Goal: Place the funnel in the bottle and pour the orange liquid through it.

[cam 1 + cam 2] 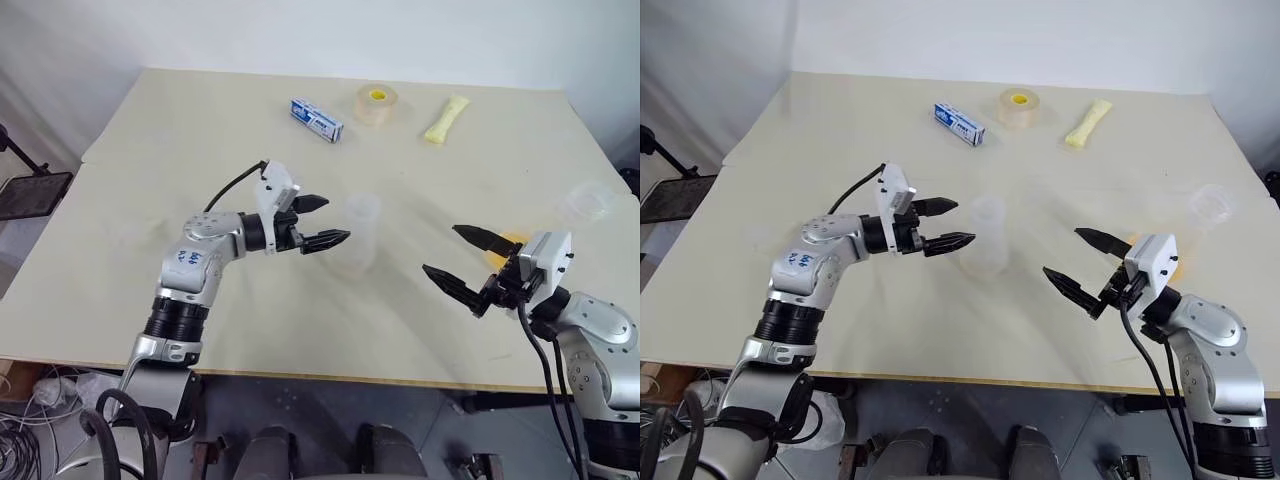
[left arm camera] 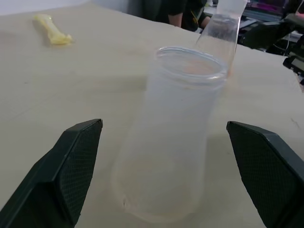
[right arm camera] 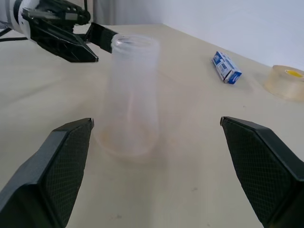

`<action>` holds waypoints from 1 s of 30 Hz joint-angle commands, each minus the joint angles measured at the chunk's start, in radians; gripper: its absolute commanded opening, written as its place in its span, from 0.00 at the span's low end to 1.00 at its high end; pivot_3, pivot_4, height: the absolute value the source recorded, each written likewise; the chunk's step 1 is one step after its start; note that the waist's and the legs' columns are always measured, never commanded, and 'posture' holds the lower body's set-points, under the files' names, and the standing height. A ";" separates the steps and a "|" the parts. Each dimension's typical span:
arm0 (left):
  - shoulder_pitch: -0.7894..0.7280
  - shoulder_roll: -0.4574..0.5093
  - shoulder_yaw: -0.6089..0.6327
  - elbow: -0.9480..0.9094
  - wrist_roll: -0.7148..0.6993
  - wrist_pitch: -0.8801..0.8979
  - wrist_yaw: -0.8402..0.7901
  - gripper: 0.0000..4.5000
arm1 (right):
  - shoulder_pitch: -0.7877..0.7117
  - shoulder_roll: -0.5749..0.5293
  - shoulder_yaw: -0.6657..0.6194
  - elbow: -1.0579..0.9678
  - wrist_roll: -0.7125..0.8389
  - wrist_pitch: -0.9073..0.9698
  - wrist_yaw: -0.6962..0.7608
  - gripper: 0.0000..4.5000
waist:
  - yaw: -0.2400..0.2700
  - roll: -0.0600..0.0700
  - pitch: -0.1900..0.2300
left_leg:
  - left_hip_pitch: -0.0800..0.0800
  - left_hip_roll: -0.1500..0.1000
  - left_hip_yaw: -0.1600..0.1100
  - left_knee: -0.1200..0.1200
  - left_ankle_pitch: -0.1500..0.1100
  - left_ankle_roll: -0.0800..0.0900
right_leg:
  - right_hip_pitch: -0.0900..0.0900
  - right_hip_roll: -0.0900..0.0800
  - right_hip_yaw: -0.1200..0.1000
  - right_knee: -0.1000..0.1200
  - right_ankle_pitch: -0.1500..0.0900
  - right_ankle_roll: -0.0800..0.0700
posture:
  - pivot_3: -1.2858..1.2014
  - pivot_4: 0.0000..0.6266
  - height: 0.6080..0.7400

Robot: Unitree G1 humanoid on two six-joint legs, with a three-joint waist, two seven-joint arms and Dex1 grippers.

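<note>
The bottle [image 1: 358, 236], clear and empty, stands upright mid-table. My left gripper [image 1: 336, 219] is open just to its left, level and pointing at it, fingers apart from the glass. My right gripper [image 1: 440, 249] is open too, off to the bottle's right, with nothing in it. Behind the right gripper sits a patch of orange liquid [image 1: 508, 243], largely hidden by the fingers. In the left wrist view a second clear flask [image 2: 222, 27] rises behind the bottle [image 2: 173, 137]. The small clear funnel [image 1: 590, 200] lies near the table's right edge.
At the far side of the table lie a blue and white box [image 1: 317, 119], a tape roll with a yellow centre [image 1: 376, 103] and a pale yellow packet [image 1: 446, 119]. The table's front edge [image 1: 330, 377] runs close under both arms.
</note>
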 commanded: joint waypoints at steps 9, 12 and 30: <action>0.429 0.252 0.406 -0.327 -0.162 0.036 0.031 0.99 | -0.032 -0.077 -0.022 0.037 0.053 0.031 0.118 1.00 | -0.012 0.001 0.000 | 0.002 0.004 -0.001 -0.001 0.000 0.000 | 0.000 0.000 0.004 0.000 0.000 0.000 | 0.52 0.24 1.00; 0.593 0.203 0.524 -0.381 -0.180 -0.033 0.086 0.99 | -0.051 -0.084 -0.021 0.065 0.076 0.021 0.179 1.00 | 0.000 0.001 0.000 | 0.001 0.004 -0.002 0.000 0.000 0.000 | 0.001 0.000 0.007 -0.001 0.000 0.000 | 0.52 0.24 1.00; 0.751 0.018 0.726 -0.289 -0.107 -0.331 0.491 0.99 | -0.196 -0.054 0.051 0.194 0.054 0.005 0.287 1.00 | 0.005 0.001 0.000 | 0.002 0.003 -0.003 0.001 0.000 0.001 | 0.003 0.000 0.008 -0.002 0.000 0.000 | 0.52 0.24 1.00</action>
